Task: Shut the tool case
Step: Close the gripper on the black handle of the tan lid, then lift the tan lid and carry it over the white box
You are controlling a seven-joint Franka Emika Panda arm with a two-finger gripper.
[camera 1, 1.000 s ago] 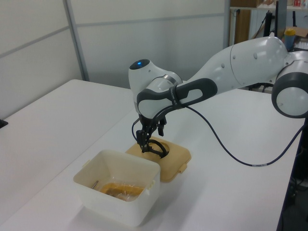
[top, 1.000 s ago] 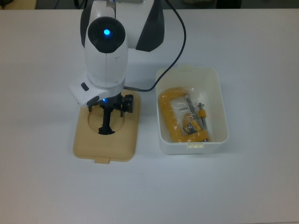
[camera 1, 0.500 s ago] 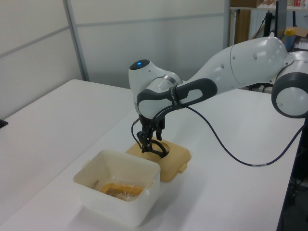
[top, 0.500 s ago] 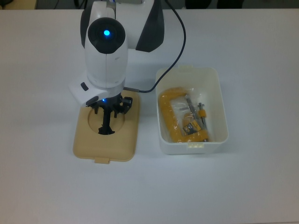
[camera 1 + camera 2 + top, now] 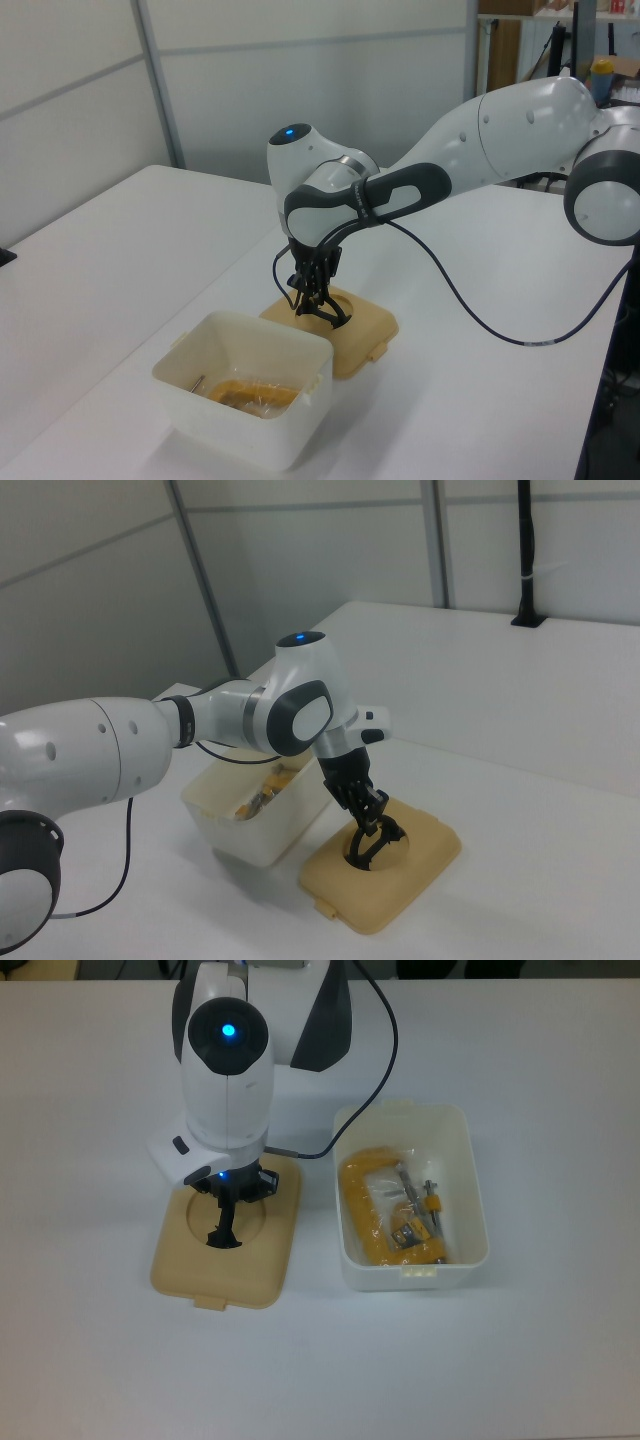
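From the top view, the robot arm's pincer (image 5: 232, 1192) is reaching down into the round recess of the beige lid (image 5: 222, 1245), where the black handle (image 5: 222, 1232) is standing upright. The lid is lying on the white table (image 5: 560, 1050) at the top view's left, just beside but apart from the white tub (image 5: 412, 1197), which is sitting open with a yellow C-clamp (image 5: 385, 1210) lying inside in clear wrapping. A black cable (image 5: 378, 1055) is looping from the arm past the tub's rim.

From the left view, the pincer (image 5: 313, 290) is coming down on the handle (image 5: 325, 310) with its fingers appearing drawn together around it, while the lid (image 5: 350, 325) is lying behind the tub (image 5: 245, 400), whose open mouth is showing the clamp (image 5: 245, 392).

From the right view, the pincer (image 5: 372, 815) is looking clamped on the top of the handle (image 5: 372, 845), and the lid (image 5: 390, 875) is lying beside the tub (image 5: 255, 820), whether flat or just raised cannot be told.

Judging by this, the grasp is looking made but the real work is remaining: the lid is yet to be lifted, carried across over the tub, lined up with its rounded corners and pressed down onto the rim.
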